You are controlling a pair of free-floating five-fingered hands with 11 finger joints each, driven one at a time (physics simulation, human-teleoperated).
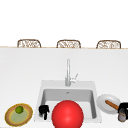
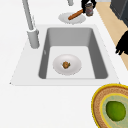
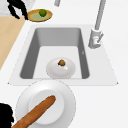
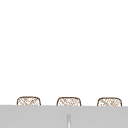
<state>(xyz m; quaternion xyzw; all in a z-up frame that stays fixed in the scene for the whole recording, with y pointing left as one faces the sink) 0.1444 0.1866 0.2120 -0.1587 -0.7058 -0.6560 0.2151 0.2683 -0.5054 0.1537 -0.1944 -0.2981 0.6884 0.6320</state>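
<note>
My right hand [image 1: 124, 106] hovers at the counter's right edge, shut on a small dark jar [image 1: 122, 116] with a metal lid; the jar [image 2: 89, 10] hangs just beside a white plate [image 1: 103, 104] bearing a bread stick [image 1: 111, 104]. My left hand [image 1: 43, 111] floats over the sink's front left rim, fingers relaxed and pointing down, holding nothing. To its left lies a yellow-brown plate [image 1: 10, 117] with a lime [image 1: 19, 109] on it. In the sink basin [image 2: 72, 37] rests a white dish [image 2: 75, 65] with a small brown lump [image 2: 66, 65].
A tall faucet [image 1: 68, 72] stands behind the basin. A large red ball [image 1: 67, 114] covers the sink's front edge in the front view. Three wicker chair backs [image 1: 29, 43] line the far side of the counter. A wooden floor [image 2: 112, 22] runs along the counter's near side.
</note>
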